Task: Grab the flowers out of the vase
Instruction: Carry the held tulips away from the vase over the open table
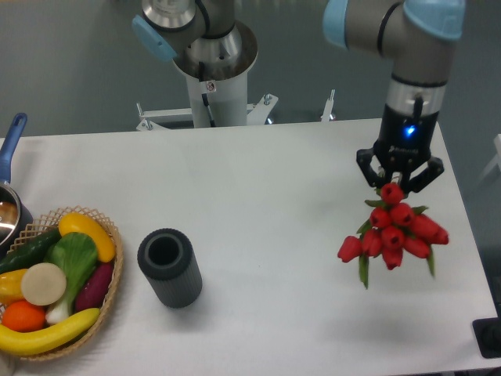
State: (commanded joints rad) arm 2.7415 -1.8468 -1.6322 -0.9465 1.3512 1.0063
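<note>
The flowers [393, 234], a bunch of red tulip buds with green leaves, hang over the right side of the table, their heads toward the camera. My gripper [399, 186] is directly above them, pointing down, with its black fingers [368, 169] closed on the stems behind the top bud. The stems are hidden under the buds and the gripper. The bunch hangs in the gripper, well above the table. The vase [169, 267], dark grey and ribbed, stands with nothing in it at the front left, far from the gripper.
A wicker basket [109, 288] full of toy vegetables and fruit sits at the left front edge. A pot with a blue handle [11, 139] pokes in at the far left. The robot base [211, 59] stands behind the table. The table's right edge is close to the flowers.
</note>
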